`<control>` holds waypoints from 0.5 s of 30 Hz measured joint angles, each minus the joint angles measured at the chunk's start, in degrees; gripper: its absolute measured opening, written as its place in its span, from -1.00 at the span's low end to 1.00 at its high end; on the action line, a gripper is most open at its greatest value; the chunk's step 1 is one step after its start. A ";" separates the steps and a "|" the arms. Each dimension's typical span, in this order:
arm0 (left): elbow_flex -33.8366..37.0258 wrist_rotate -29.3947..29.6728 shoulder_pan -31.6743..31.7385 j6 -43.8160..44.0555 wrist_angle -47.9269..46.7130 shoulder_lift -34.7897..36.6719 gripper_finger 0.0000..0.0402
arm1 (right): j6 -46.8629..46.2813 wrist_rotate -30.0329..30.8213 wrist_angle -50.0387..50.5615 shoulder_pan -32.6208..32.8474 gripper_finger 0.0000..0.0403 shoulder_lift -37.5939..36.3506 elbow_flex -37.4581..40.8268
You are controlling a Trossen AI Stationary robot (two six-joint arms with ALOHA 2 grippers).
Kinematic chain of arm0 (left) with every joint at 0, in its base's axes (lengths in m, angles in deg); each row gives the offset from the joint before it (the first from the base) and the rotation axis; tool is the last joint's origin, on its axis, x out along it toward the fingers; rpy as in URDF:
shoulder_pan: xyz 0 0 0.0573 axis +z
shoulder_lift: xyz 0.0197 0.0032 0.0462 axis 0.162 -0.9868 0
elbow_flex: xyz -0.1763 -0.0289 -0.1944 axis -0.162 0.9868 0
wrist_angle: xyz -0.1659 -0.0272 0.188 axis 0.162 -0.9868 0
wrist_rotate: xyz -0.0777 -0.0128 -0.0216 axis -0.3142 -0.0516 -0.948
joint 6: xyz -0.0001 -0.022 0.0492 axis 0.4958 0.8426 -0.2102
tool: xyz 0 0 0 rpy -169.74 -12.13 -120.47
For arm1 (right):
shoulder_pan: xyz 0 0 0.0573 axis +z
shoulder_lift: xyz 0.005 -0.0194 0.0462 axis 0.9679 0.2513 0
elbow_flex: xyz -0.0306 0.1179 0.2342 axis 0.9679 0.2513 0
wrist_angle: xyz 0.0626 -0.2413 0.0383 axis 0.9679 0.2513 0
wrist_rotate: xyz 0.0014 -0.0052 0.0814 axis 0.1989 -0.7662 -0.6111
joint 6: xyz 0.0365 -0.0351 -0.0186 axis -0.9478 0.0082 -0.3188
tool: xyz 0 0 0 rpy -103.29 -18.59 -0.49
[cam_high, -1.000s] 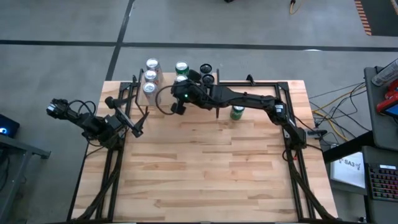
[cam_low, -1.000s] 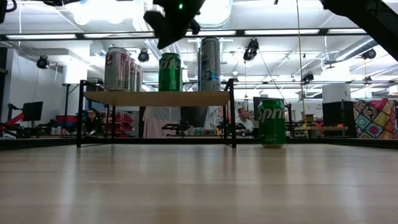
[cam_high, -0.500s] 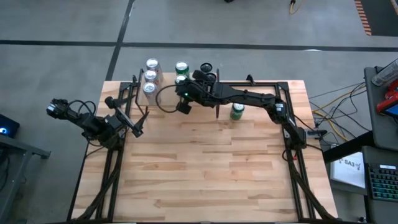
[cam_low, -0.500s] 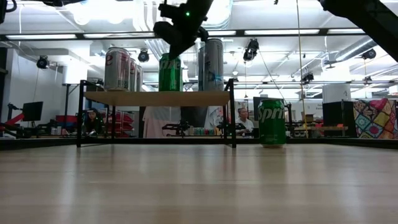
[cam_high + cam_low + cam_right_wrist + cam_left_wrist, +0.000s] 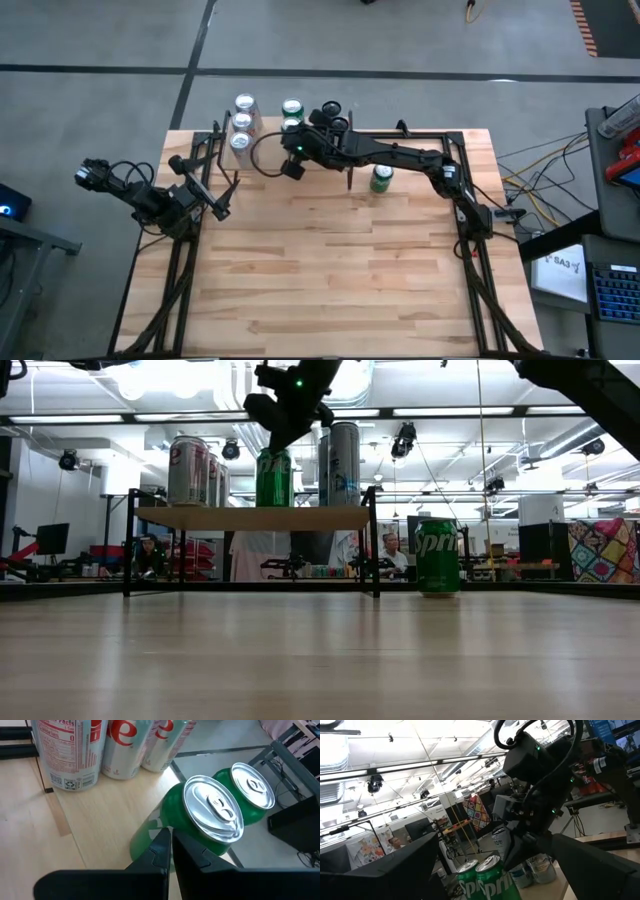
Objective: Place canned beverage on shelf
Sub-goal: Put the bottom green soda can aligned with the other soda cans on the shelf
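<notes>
Right hand point(image 5: 283, 422), closed and empty, above shelved green can point(image 5: 272, 478)

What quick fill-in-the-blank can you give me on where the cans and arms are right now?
The lone can standing on the table, beside the shelf, is coloured ____.
The gripper above the green cans on the shelf belongs to the ____ arm.
The left gripper waits at the table's ____ edge.

Missing words: green; right; left.
</notes>
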 joint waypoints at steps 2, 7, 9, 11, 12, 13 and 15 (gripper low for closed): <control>0.00 0.00 0.00 0.00 0.00 0.00 0.87 | 0.00 -0.02 -0.65 -0.23 -0.96 0.00 0.00; 0.00 -0.02 0.01 0.00 0.00 0.00 0.87 | 0.61 -0.02 -1.46 -0.71 -0.96 0.00 0.07; 0.00 -0.02 0.01 0.00 0.00 0.00 0.87 | 0.73 -0.02 -2.04 -0.79 -0.96 0.00 0.13; 0.00 -0.02 0.01 0.00 0.00 0.00 0.87 | 1.37 -0.04 -2.59 -0.93 -0.96 0.00 0.16; 0.00 -0.02 0.00 0.00 0.01 0.00 0.87 | 1.48 -0.04 -2.60 -1.03 -0.96 0.00 0.17; 0.00 -0.02 0.00 0.00 0.00 0.00 0.87 | 1.48 -0.07 -2.60 -1.13 -0.96 0.00 0.17; 0.00 -0.02 0.01 0.00 0.00 0.00 0.87 | 1.45 -0.04 -2.60 -1.34 -0.96 0.00 0.17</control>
